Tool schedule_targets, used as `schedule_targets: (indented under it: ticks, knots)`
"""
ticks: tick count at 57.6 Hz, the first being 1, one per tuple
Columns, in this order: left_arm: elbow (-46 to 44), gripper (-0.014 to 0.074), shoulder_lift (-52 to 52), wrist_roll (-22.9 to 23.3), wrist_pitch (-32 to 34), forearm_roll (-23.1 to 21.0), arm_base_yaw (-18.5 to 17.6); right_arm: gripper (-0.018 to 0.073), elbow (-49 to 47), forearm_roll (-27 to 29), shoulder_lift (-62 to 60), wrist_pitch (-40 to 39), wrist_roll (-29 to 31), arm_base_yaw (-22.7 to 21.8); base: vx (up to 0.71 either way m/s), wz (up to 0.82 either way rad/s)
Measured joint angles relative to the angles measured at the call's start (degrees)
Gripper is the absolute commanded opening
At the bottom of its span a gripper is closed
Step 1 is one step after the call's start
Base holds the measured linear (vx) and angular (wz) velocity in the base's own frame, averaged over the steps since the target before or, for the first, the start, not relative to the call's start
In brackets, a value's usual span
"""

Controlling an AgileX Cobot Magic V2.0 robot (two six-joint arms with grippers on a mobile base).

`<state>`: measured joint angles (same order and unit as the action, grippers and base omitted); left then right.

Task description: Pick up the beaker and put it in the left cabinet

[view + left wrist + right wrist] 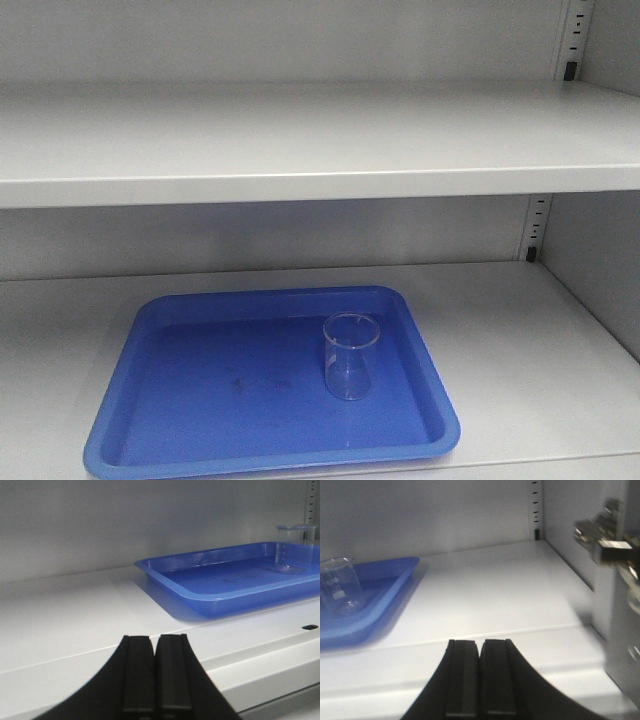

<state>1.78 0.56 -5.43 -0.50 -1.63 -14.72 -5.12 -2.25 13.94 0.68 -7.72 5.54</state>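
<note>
The small clear glass beaker (350, 356) stands upright in a blue tray (200, 400) on the lower shelf of the light grey cabinet (520, 330). It also shows in the left wrist view (295, 547) at the far right and in the right wrist view (339, 586) at the far left. My left gripper (154, 639) is shut and empty at the shelf's front edge, left of the tray (210, 592). My right gripper (480, 642) is shut and empty at the front edge, right of the tray (375, 610). Neither gripper shows in the front view.
An upper shelf (300, 150) overhangs the lower one. Slotted strips (537, 225) run up the back right corner. The cabinet's right wall (570, 540) and a metal door hinge (605, 535) stand close to my right gripper. A small hole (310, 627) sits in the shelf's front lip.
</note>
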Motion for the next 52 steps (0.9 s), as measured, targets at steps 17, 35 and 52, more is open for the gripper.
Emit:
schedule_targets:
  ticks: [17,35,52]
  knots:
    - [0.0,0.0001,0.0,0.0,0.0,0.0,0.0,-0.0006,6.8,-0.2,-14.4,1.8,0.0,-0.4,0.00,0.00]
    - [0.0,0.0001,0.0,0.0,0.0,0.0,0.0,-0.0006,6.8,-0.2,-14.5,3.0,0.0,-0.4,0.00,0.00]
    - [0.0,0.0001,0.0,0.0,0.0,0.0,0.0,-0.0006,6.8,-0.2,-14.5,3.0,0.0,-0.4,0.00,0.00]
